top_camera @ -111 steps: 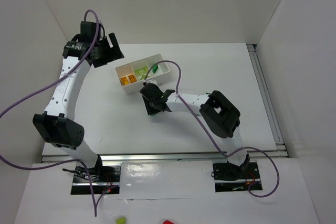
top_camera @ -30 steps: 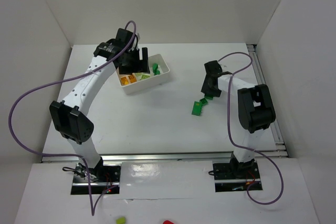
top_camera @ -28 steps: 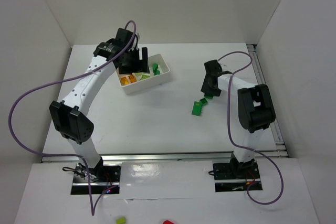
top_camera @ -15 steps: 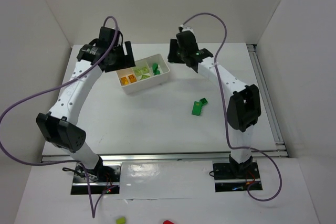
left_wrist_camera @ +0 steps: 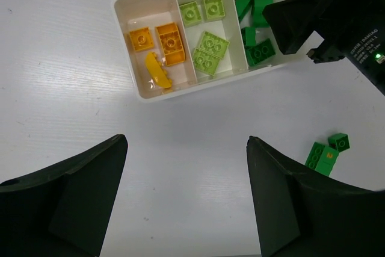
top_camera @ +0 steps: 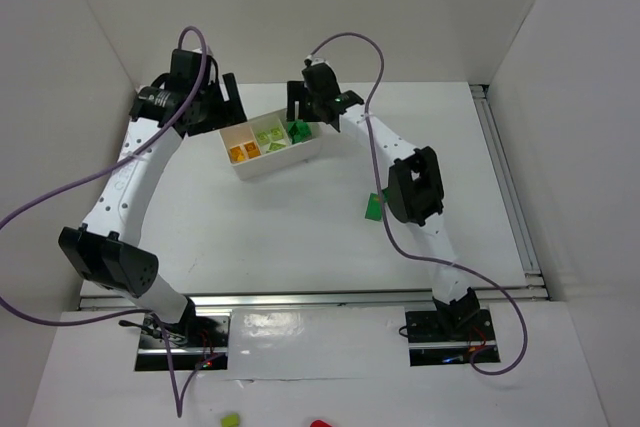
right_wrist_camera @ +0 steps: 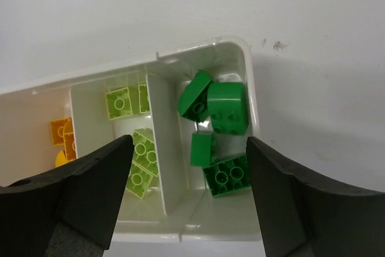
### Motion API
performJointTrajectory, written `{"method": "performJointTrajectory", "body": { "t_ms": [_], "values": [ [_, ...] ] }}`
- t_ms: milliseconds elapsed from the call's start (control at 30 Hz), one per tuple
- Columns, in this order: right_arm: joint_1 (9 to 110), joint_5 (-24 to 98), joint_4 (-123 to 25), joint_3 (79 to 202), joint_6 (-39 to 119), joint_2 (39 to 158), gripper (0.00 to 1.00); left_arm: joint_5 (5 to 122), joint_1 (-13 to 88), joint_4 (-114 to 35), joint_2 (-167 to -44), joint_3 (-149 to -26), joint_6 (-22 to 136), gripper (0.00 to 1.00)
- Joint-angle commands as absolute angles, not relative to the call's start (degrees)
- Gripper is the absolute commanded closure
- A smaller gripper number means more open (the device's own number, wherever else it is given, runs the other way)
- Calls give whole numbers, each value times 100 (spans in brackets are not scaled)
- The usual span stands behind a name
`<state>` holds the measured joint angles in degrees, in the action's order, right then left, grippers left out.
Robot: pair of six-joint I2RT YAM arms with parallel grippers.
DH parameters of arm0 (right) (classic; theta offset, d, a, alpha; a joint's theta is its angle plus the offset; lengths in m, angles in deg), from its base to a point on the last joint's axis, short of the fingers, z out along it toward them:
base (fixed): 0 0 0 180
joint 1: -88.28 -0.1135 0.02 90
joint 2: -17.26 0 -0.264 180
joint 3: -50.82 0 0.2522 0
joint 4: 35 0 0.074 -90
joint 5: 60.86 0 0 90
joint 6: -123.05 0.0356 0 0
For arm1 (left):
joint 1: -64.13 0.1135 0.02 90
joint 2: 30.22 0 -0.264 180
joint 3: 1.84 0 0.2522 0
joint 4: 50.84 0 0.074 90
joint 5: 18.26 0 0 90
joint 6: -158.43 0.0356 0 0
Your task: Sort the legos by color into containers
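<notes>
Small white rectangular plastic tray (top_camera: 247,168) (left_wrist_camera: 139,90) (right_wrist_camera: 253,126) with low walls and two dividers, lying aslant at the far middle of the white table (top_camera: 300,237); its three oblong compartments are sorted by colour. Left compartment: two orange studded bricks (left_wrist_camera: 162,40) (top_camera: 245,152) lying flat, hollow undersides up, with a curved yellow piece (left_wrist_camera: 158,70) beside them. Middle compartment: four pale lime-green square bricks (left_wrist_camera: 207,43) (top_camera: 268,134) (right_wrist_camera: 135,148), some with hollow undersides up. Right compartment: several dark green bricks (left_wrist_camera: 255,52) (top_camera: 297,130) (right_wrist_camera: 227,108), heaped and tilted against one another; from the right wrist, one rounded piece leans on a square four-stud brick, with a smaller brick and another four-stud brick nearer the camera. Two more green bricks (left_wrist_camera: 328,153) (top_camera: 373,208) lie touching each other on the table, well apart from the tray, partly hidden from above by the right arm.

Right gripper (right_wrist_camera: 187,144) (top_camera: 300,112): poised over the dark green compartment, fingers spread wide, nothing between them. Left gripper (left_wrist_camera: 186,142) (top_camera: 222,107): raised above the table beside the tray's orange end, fingers likewise parted and empty.
</notes>
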<state>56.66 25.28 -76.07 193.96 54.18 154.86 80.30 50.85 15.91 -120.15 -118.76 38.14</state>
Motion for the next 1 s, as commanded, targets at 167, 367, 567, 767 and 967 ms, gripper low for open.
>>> {"method": "performJointTrajectory", "body": {
  "t_ms": [167, 367, 567, 767, 967],
  "values": [
    [5944, 1211, -6862, 16588, 5537, 12777, 34, 7991, 5182, 1600, -11978, -11914, 3863, 10],
    [6331, 1007, -7351, 13706, 6204, 10956, 53, 7746, 5182, 1478, -12092, -11914, 3863, 10],
    [6674, 1349, -7846, 12585, 7504, 10261, 24, 7631, 4980, 1477, -12268, -11967, 3863, 10],
    [6824, 1666, -7196, 12004, 8762, 10443, 22, 7578, 4787, 1477, -12383, -12028, 3916, 10],
    [6877, 1614, -6846, 12066, 8834, 10971, 20, 7640, 4734, 1477, -12383, -11976, 3968, 10]
  ]
}}
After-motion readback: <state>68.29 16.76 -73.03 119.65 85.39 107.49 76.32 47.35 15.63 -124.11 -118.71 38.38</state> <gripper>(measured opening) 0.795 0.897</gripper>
